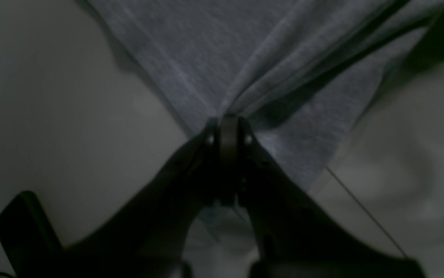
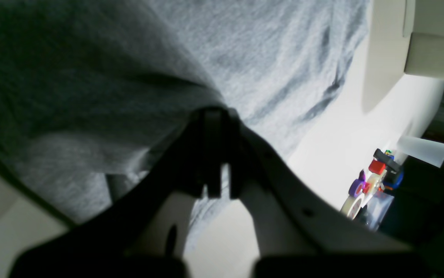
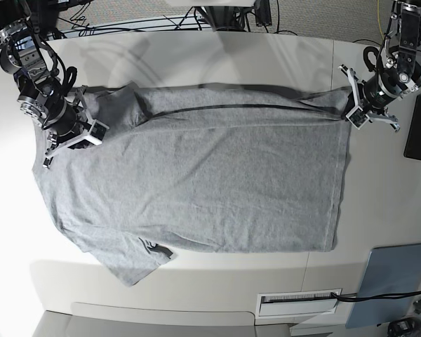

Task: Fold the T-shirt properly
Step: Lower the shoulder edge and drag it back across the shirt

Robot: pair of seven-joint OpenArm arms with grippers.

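At the lower middle of the left wrist view the left gripper (image 1: 228, 129) has its dark fingers pressed together on a gathered edge of the heather-grey cotton T-shirt (image 1: 214, 65), and creases fan upward from the pinch, so the cloth looks thin, soft and limp, likely to stretch under tension rather than hold any shape; the pale, smooth table top (image 1: 51, 116) lies bare to the left; in the right wrist view the right gripper (image 2: 216, 116) is likewise closed, its tips buried in a bunched fold of the same grey fabric (image 2: 276, 58), which drapes in loose wrinkles across the frame, while a small cluster of coloured tape rolls and blocks (image 2: 374, 179) sits well apart at the table's edge; in the base view the T-shirt (image 3: 217, 182) lies spread wide across the table (image 3: 196, 56), with no lettering showing on the upper side, the right gripper (image 3: 70, 130) pinching it near one sleeve and shoulder and the left gripper (image 3: 361, 105) pinching the far corner of the hem; a light garment like this should lift easily but sag between the two holds, so corners and seams look the soundest places to grip.
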